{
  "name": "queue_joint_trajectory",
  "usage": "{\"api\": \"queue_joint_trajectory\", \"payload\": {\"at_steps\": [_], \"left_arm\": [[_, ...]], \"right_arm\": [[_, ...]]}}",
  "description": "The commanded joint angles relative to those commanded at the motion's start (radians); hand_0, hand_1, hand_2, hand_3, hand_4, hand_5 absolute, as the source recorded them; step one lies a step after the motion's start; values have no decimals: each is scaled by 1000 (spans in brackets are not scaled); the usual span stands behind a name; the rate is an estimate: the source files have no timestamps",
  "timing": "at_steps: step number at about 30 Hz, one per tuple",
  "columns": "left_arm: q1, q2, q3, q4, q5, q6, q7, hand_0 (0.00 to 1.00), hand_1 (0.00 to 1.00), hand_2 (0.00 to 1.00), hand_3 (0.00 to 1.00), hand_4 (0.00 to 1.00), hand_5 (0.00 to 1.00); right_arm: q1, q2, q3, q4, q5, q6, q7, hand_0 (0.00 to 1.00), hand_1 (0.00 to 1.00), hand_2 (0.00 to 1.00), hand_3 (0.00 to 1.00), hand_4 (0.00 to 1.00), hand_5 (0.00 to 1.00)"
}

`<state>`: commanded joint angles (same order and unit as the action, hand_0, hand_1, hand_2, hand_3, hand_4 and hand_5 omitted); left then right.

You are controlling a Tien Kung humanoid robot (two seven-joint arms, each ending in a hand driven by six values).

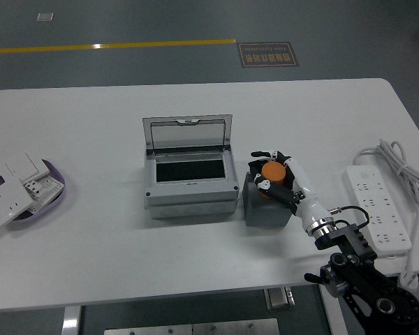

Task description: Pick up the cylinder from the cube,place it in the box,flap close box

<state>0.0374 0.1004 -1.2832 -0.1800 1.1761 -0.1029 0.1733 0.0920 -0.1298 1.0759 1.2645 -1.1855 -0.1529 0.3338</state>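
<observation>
An orange cylinder (272, 172) stands on top of a dark grey cube (265, 204) right of the middle of the white table (105, 258). My right hand (274, 169) comes in from the lower right and its fingers are curled around the cylinder, which still rests on the cube. A grey box (190, 183) stands just left of the cube, its clear flap lid (188, 132) raised upright at the back and its dark inside open. My left arm is out of view.
A purple dish (28, 192) with white switch and socket parts lies at the table's left edge. A white power strip (377, 208) with a coiled cable (405, 164) lies at the right edge, close to my right arm.
</observation>
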Motion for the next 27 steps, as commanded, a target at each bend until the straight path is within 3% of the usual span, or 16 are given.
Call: {"api": "queue_joint_trajectory", "payload": {"at_steps": [2, 3, 8, 9, 14, 15, 20, 21, 23, 27], "left_arm": [[0, 0, -2, 0, 0, 0, -1, 636, 662, 563, 629, 708, 281], [0, -1, -5, 0, 1, 0, -1, 636, 662, 565, 631, 709, 282], [-4, 1, -26, 0, -1, 3, -7, 636, 662, 565, 631, 709, 282], [-4, 3, -28, 0, -1, 4, -8, 636, 662, 567, 631, 712, 291], [-4, 4, -35, 0, 5, 4, -6, 636, 662, 567, 631, 712, 291], [-3, 4, -36, 0, 7, 4, -5, 636, 662, 569, 632, 715, 298], [-1, 0, -43, 0, 16, 4, 1, 636, 662, 569, 632, 715, 298], [-1, 0, -44, 0, 17, 4, 1, 636, 662, 571, 633, 714, 296], [-1, 0, -46, 0, 19, 4, 2, 636, 662, 571, 633, 714, 296], [0, 0, -51, 0, 23, 5, 5, 637, 662, 574, 634, 716, 300]], "right_arm": [[0, 0, 0, 0, 1, -2, 0, 713, 647, 555, 626, 479, 2], [0, 0, -1, 0, 2, -4, 0, 710, 594, 520, 555, 197, 2], [1, 1, -4, 1, 6, -12, 2, 710, 594, 520, 555, 197, 2], [1, 1, -4, 1, 7, -14, 3, 604, 542, 480, 487, 184, 2], [4, 3, -6, 7, 9, -24, 10, 604, 542, 480, 487, 184, 2], [5, 3, -7, 8, 8, -27, 11, 524, 421, 412, 424, 180, 2], [13, 2, -9, 20, 3, -44, 18, 524, 421, 412, 424, 180, 2], [16, 1, -9, 25, -2, -47, 17, 493, 351, 394, 410, 128, 2], [20, -1, -10, 38, -12, -55, 15, 493, 351, 394, 410, 128, 2], [38, -6, -31, 93, -54, -79, -8, 483, 342, 394, 415, 131, 2]]}}
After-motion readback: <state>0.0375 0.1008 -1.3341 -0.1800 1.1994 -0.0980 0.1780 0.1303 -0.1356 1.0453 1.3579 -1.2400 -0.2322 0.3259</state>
